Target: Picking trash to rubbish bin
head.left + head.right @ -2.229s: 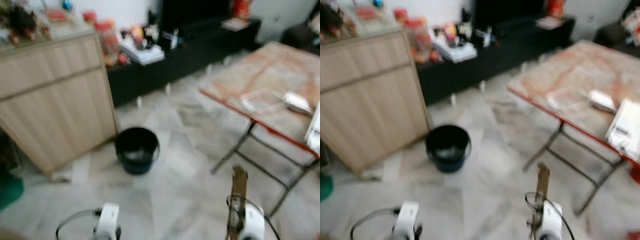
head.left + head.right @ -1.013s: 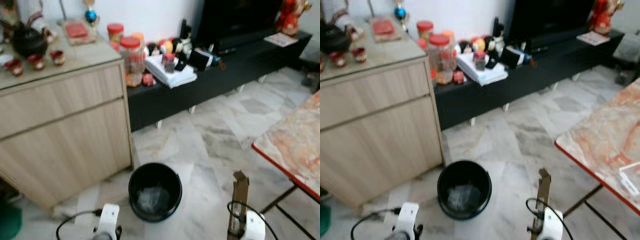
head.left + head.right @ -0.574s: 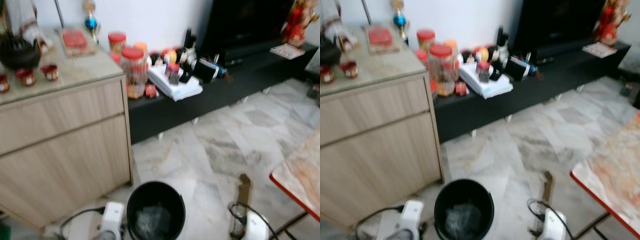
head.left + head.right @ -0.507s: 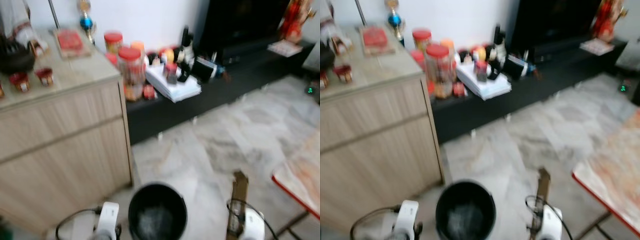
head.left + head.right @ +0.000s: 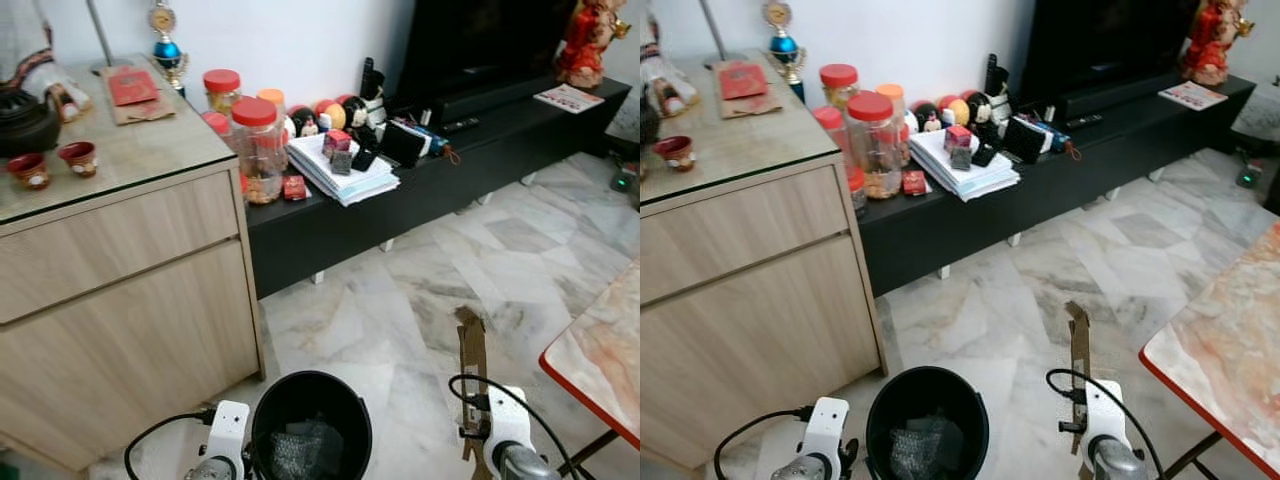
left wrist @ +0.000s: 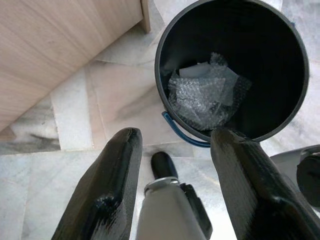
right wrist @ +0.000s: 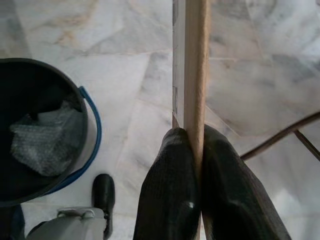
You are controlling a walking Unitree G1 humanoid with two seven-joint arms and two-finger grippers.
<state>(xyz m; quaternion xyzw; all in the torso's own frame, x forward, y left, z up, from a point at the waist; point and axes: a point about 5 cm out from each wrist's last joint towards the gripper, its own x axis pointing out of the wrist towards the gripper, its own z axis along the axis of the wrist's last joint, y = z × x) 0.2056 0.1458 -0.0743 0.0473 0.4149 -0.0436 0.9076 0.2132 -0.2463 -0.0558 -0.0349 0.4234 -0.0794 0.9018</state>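
Closer now than two seconds ago, the robot stands almost over the black bucket serving as rubbish bin; the folding table has slid to the right edge of the picture as the camera turned toward the wooden cabinet and the black TV bench.

Head views: the bucket sits on the marble floor between the two wrists, just in front of the cabinet. A strip of brown cardboard stands upright from the right gripper, right of the bucket's rim.

Left wrist view: the left gripper hangs with its fingers wide apart and empty, above the floor at the bucket's near rim; crumpled bubble wrap lies inside.

Right wrist view: the right gripper is clamped tight on the cardboard strip, which is over bare floor beside the blue-handled bucket, not above its mouth.

Let go here, the strip would likely land on the tiles; being long, it could also catch the rim and tip out unless brought over the opening first.
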